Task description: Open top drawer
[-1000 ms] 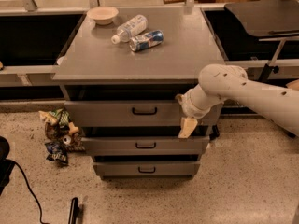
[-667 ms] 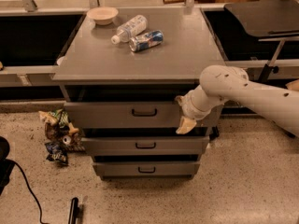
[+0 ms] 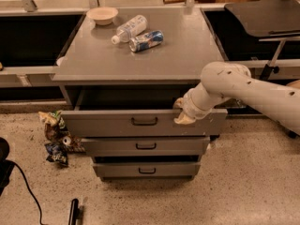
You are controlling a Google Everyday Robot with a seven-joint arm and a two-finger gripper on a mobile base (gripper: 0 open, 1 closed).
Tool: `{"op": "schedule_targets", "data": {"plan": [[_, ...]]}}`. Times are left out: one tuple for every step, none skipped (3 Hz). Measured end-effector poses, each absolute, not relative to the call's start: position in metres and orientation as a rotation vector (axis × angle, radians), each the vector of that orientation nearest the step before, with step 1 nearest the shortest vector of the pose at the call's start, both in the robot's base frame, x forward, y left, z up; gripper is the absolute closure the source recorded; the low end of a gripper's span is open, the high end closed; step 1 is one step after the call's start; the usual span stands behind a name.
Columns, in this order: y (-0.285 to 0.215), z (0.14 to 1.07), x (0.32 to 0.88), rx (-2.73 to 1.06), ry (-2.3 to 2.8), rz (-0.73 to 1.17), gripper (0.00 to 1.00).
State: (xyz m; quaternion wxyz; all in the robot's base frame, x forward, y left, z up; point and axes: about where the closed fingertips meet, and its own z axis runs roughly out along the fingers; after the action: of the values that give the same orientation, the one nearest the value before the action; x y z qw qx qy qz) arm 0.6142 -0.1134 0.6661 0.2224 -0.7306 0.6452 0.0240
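One drawer, the top drawer (image 3: 117, 123), now stands pulled out; gripper (image 3: 182, 111) fingers (image 3: 185, 119) clasp its upper rim.

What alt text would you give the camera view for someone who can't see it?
The top drawer of a grey cabinet stands partly open, with the robot's gripper at the upper edge of its front, right of the black handle. A bowl, a plastic bottle and a can rest on the cabinet; wrappers litter the floor at left.

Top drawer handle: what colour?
The handle is black, clearest in the camera view; the end effector is at the top drawer's upper edge.
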Motion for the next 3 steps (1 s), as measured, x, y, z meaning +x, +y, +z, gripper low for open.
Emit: {"op": "schedule_targets", "data": {"plan": [[-0.1134, 0.6728, 0.6142, -2.018, 1.782, 0.066, 1.00], [-0.1134, 0.6727, 0.6142, -2.018, 1.782, 0.066, 1.00], [-0.1134, 0.6727, 0.6142, -2.018, 1.782, 0.066, 0.81]]}}
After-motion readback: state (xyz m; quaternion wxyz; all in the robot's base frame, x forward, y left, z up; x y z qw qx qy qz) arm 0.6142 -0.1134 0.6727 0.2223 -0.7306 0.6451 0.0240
